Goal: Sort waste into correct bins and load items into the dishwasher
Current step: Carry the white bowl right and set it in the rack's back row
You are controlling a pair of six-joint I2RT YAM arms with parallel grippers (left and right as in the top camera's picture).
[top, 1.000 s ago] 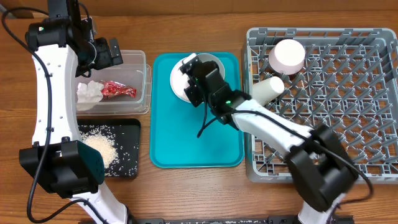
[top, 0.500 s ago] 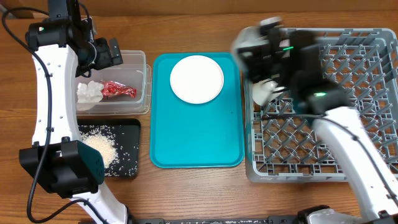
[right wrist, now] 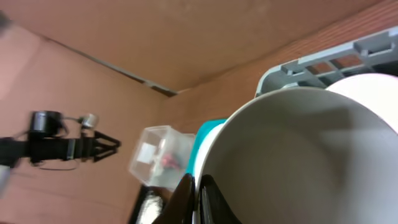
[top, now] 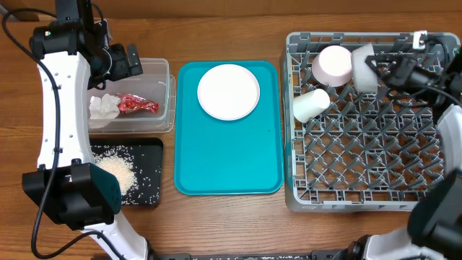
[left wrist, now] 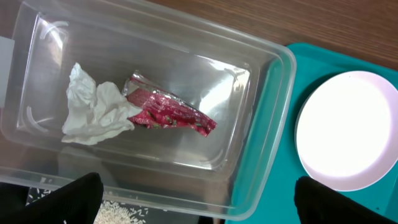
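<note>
A white bowl (top: pixel 363 59) is being gripped by its rim in the right gripper (top: pixel 382 69), at the upper right of the overhead frame, over the grey dish rack (top: pixel 361 170). The left gripper (left wrist: pixel 202 202) is being held wide above the clear tub (top: pixel 168 94), upper left, where a red wrapper (top: pixel 136 105) and napkin (top: pixel 103 107) are lying. A plate (top: pixel 228 91) is sitting on the teal tray (top: pixel 227 162).

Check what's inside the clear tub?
The clear tub holds a crumpled red wrapper and a white napkin, touching each other on its floor. The rest of the floor in view shows bare. Anything beneath those two is covered.
</note>
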